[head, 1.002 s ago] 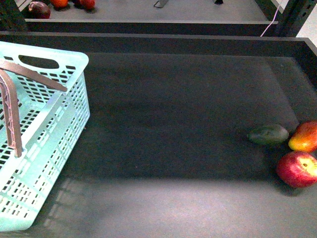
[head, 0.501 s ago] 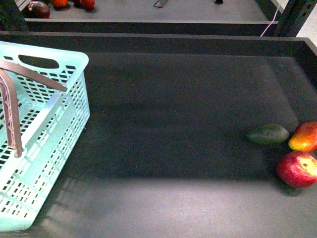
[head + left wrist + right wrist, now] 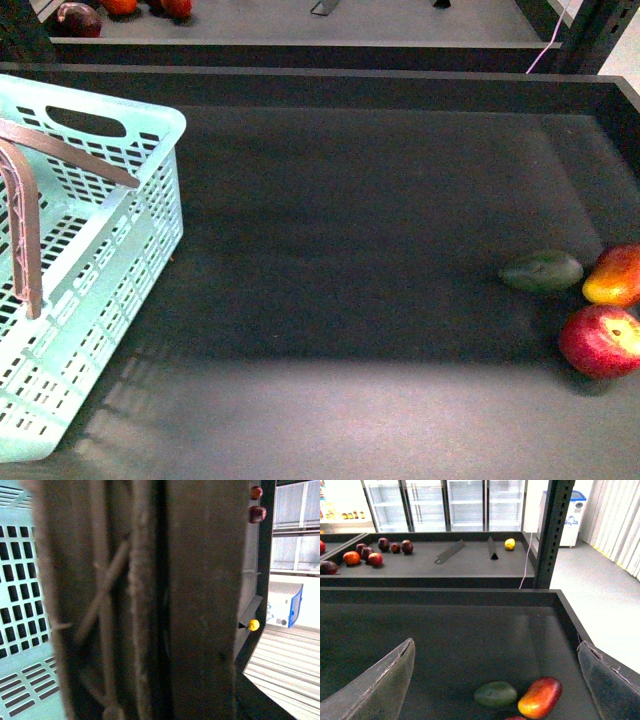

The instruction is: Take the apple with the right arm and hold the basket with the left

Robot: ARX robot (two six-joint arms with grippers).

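Apple clear of wide-spread right fingers, touching mango

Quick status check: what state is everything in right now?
basket: upright, nothing seen inside, handle raised
apple: lying free, ungripped
mango: lying beside the apple
avocado: lying free
left claw: looks shut on the handle
right claw: open, empty
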